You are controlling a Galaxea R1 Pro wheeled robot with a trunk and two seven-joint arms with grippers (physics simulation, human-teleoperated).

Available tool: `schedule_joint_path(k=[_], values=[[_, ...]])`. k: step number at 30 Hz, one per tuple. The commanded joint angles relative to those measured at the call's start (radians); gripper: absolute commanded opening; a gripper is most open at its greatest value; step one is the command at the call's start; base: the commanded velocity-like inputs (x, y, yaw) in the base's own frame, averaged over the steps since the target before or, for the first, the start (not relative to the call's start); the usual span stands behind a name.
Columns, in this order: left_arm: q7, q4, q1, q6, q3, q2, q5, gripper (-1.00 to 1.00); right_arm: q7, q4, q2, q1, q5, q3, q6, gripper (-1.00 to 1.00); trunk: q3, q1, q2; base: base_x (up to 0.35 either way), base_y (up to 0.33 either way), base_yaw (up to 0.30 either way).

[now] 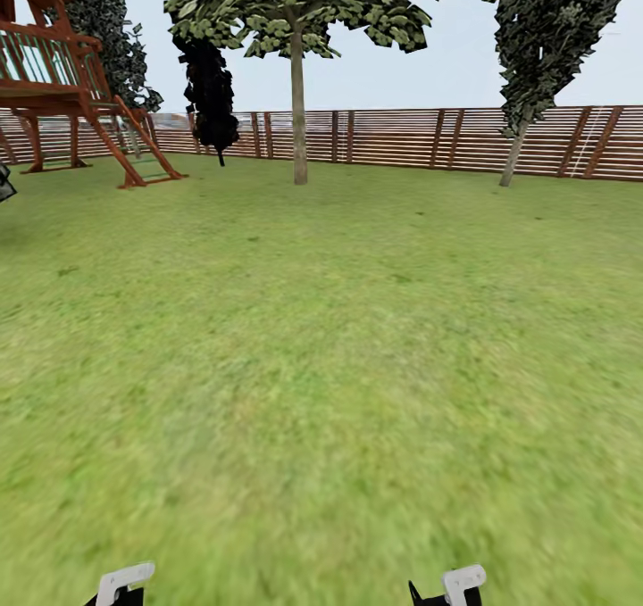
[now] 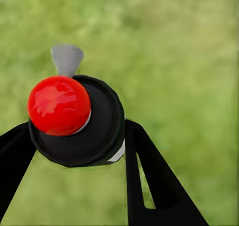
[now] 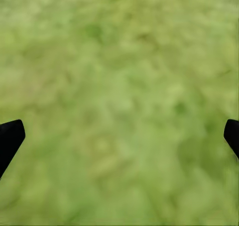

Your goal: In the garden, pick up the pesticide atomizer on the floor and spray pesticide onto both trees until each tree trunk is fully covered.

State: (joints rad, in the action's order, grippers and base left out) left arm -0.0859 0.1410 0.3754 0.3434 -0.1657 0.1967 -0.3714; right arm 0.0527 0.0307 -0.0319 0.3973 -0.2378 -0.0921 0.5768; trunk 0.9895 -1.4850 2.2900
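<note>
The pesticide atomizer [image 2: 102, 131], with a black round cap, a red ball top and a grey nozzle, sits between the two black fingers of my left gripper [image 2: 74, 138], which is shut on it above the grass floor [image 2: 189, 61]. My right gripper [image 3: 119, 136] is open over bare grass, holding nothing. Far ahead by the fence stands a tree with a straight pale trunk [image 1: 298, 120] and leafy crown. A second tree [image 1: 514, 155] with a leaning pale trunk is at the right. Pesticide is in view.
A brown slat fence [image 1: 402, 137] closes the back of the lawn. A wooden playset with a ladder [image 1: 80, 88] stands at the far left. A black-foliaged conifer [image 1: 210, 97] hangs left of the centre tree. Open grass [image 1: 321, 365] lies between me and the trees.
</note>
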Motion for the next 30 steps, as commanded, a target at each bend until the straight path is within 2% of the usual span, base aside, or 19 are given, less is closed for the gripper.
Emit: schedule_joint_path(k=[1,30], values=[[0.0,0.0,0.0,0.0,0.0,0.001,0.0,-1.0,0.0,0.0,0.0,0.0,0.0,0.0,0.0,1.0,0.0,0.0,0.0,0.339,0.0,0.0],[0.0,0.0,0.0,-0.001,0.0,0.001,0.0,-1.0,-0.002,0.016,-0.003,0.0,0.006,-0.005,0.002,1.0,0.0,0.0,0.0,0.339,0.0,0.0]])
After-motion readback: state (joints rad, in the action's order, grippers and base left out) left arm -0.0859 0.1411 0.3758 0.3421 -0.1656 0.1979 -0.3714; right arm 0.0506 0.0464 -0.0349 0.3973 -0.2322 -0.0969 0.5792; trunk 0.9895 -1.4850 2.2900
